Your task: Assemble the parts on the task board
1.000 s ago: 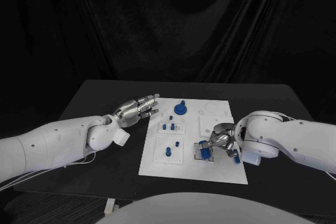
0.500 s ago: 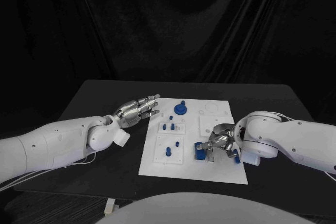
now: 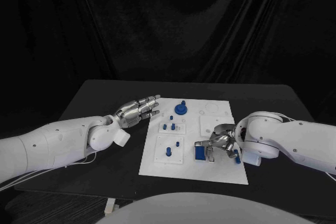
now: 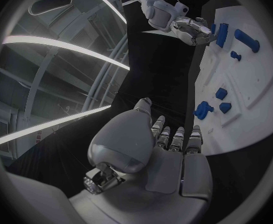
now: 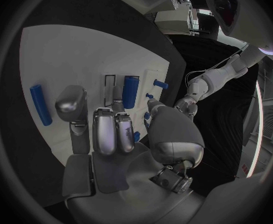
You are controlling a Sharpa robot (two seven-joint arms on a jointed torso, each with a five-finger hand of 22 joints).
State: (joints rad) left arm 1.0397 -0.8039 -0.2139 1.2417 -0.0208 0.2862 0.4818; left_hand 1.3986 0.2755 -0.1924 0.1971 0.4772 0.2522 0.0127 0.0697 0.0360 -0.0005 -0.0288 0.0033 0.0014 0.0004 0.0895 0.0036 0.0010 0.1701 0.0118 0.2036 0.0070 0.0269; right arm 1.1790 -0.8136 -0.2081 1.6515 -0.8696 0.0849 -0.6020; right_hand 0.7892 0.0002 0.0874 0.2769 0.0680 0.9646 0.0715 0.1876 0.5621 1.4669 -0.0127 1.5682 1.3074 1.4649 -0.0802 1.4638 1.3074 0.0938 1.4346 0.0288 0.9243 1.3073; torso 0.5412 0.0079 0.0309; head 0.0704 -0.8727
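task board lies flat in the middle of my black worktop, between the two hands. my right hand is down over the board's near right part, fingers curled toward a blue cylinder part that lies in a rectangular recess just ahead of the fingertips. in the right wrist view the cylinder sits just past the fingers, and i cannot tell whether they touch or grip it. a second blue rod lies on the board beside that hand, near its outer edge. my left hand hovers off the board's far left edge, open, fingers straight and slightly spread, holding nothing. just beyond its fingertips stands a blue knob-like part, and small blue pegs sit further along the board.
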